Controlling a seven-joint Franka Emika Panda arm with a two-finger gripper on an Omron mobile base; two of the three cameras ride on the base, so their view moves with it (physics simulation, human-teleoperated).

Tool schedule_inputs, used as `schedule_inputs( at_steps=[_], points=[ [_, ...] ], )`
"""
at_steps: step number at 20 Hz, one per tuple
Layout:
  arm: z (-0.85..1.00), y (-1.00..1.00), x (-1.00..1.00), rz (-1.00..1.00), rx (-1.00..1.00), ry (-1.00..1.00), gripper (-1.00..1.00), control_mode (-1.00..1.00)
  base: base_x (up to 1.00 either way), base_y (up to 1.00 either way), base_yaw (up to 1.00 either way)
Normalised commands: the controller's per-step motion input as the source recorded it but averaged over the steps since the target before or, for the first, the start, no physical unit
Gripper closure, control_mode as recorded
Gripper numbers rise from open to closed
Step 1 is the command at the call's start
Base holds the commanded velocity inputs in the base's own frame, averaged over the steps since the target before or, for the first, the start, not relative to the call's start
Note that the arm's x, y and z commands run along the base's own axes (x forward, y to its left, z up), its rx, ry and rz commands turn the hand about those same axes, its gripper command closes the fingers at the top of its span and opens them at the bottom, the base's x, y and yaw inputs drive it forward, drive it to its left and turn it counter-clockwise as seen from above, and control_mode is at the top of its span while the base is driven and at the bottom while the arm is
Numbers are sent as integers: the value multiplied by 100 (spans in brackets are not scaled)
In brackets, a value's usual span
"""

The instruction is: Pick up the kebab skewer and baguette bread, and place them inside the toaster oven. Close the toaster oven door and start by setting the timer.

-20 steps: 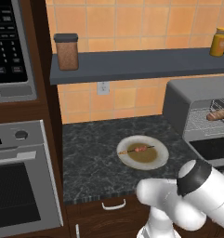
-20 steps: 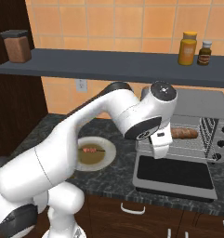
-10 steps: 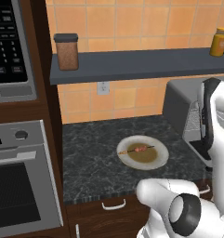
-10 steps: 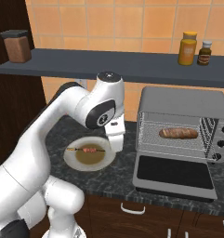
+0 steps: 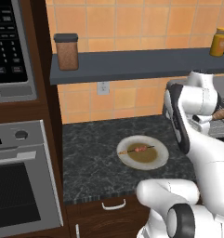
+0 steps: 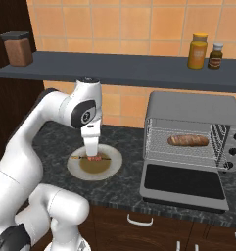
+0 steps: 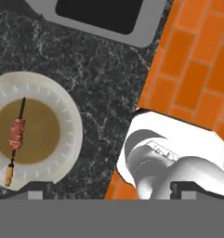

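Note:
The kebab skewer (image 6: 92, 158) lies across a white plate (image 6: 114, 162) on the dark counter, its reddish meat chunks at mid-stick. My gripper (image 6: 93, 152) hangs open well above the counter, off to the side of the skewer, fingers pointing down. In the hand view the skewer (image 7: 16, 135) lies at the left on the plate (image 7: 69, 125), off to the side of my widely spread fingertips (image 7: 36, 188). The baguette bread (image 6: 188, 140) rests on the wire rack inside the grey toaster oven (image 6: 188, 105). The toaster oven door (image 6: 183, 181) is folded down flat, open. From the left, the skewer (image 5: 139, 149) shows beside my arm.
A wall shelf (image 6: 119, 68) above the counter carries a brown canister (image 6: 17, 48) and two bottles (image 6: 198, 50). A built-in wall oven (image 5: 20, 186) and microwave (image 5: 11, 51) stand to the left. The tiled wall (image 7: 197, 69) is close behind the plate.
The arm has swung left from the toaster oven's opening toward the plate. The baguette stays on the rack. The gripper has stayed open.

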Motion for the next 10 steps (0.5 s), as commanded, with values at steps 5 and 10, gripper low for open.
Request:
schedule_inputs(
  at_steps=[5,10],
  points=[
    [-50,46,57,0,1,1,-100,-100,0,0,0],
    [-59,29,91,-1,5,0,-100,-100,0,0,0]
  ],
)
